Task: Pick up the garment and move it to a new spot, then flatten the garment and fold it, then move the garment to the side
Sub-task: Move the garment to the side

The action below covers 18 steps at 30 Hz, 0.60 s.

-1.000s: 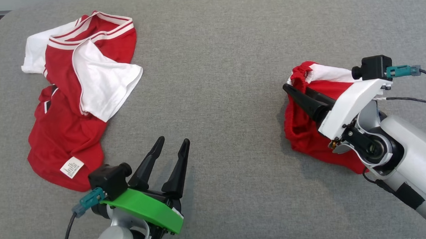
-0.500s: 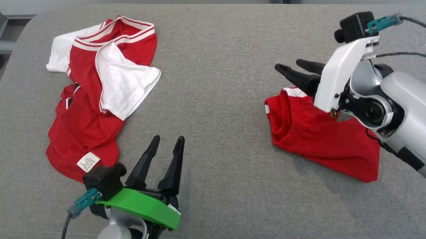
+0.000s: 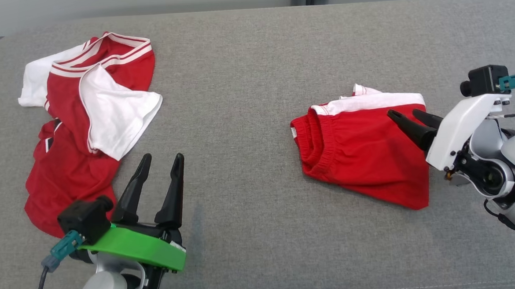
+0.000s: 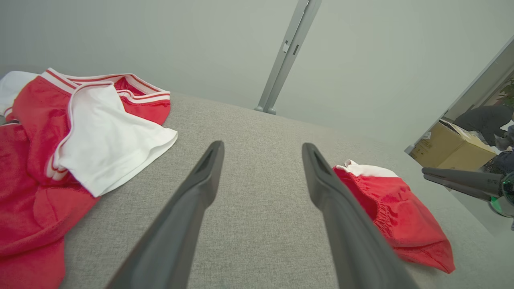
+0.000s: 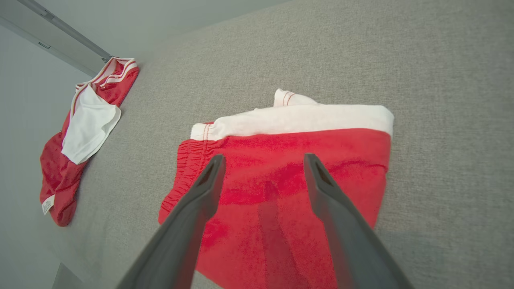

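Observation:
The garment, a pair of red shorts [image 3: 359,152] with a white band along the far edge, lies folded and flat on the grey surface at the right; it also shows in the wrist views [image 4: 397,216] [image 5: 289,176]. My right gripper [image 3: 402,112] hovers open over its right part, fingers pointing left, holding nothing [image 5: 264,157]. Its fingers appear at the far right of the left wrist view [image 4: 424,174]. My left gripper [image 3: 162,156] stands open and empty at the lower left over bare surface [image 4: 263,145], between the two garments.
A crumpled red and white shirt [image 3: 84,127] [image 4: 48,132] [image 5: 80,136] lies at the left of the grey cushioned surface [image 3: 246,96]. A wall with a metal post [image 4: 287,52] stands behind. A cardboard box [image 4: 445,148] sits beyond the right edge.
The head camera has shifted. The shorts went from bunched under my right gripper's fingers to lying flat and folded. The right gripper has drawn back to the right, free of the cloth. The left arm moved a little.

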Tool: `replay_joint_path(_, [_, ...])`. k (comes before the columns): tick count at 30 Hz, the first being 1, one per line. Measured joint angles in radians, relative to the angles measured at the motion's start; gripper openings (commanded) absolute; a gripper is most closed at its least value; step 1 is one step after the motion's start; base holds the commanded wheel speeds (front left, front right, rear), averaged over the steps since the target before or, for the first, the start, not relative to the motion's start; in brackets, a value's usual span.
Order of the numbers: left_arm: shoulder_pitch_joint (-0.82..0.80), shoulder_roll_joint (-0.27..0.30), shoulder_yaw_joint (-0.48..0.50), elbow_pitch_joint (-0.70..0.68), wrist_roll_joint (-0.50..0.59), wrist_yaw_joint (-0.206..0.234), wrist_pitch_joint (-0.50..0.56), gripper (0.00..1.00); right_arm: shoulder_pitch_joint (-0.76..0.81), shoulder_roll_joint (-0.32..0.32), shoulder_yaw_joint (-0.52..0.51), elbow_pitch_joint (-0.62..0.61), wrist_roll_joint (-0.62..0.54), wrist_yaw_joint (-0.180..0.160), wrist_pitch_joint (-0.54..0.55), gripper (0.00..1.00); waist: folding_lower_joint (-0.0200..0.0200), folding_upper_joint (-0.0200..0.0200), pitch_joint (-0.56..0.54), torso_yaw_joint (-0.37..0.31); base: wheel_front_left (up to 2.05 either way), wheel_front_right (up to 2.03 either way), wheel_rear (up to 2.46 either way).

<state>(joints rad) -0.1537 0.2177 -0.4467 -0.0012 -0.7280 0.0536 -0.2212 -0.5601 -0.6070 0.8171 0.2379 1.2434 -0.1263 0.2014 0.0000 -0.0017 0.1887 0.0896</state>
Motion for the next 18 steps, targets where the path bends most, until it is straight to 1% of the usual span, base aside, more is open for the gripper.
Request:
replay_joint_path(3, [0.020,0.009,0.006,-0.016,0.002,0.006,0.000,1.00,0.036,-0.022,-0.004,0.005,-0.004,0.000,-0.026,1.00,0.0000,0.0000,0.008,-0.025,0.00,0.00,0.00])
replay_joint_path(7, [0.039,0.014,0.008,-0.025,0.002,0.010,0.000,1.00,0.076,-0.031,-0.027,0.021,-0.006,0.000,-0.068,1.00,0.0000,0.0000,0.026,-0.051,0.00,0.00,0.00])
replay_joint_path(13, [0.040,0.014,-0.012,-0.046,0.015,0.010,0.001,1.00,0.132,-0.053,-0.064,0.062,0.016,0.000,-0.091,1.00,0.0000,0.0000,0.061,-0.070,0.00,0.00,0.00])
replay_joint_path(16, [0.036,0.013,-0.016,-0.052,0.020,0.010,0.002,1.00,0.153,-0.044,-0.066,0.062,0.050,0.000,-0.092,1.00,0.0000,0.0000,0.076,-0.070,0.00,0.00,0.00])
replay_joint_path(18, [0.032,0.013,-0.018,-0.056,0.021,0.010,0.004,1.00,0.156,-0.016,-0.071,0.054,0.068,0.000,-0.097,1.00,0.0000,0.0000,0.084,-0.068,0.00,0.00,0.00])
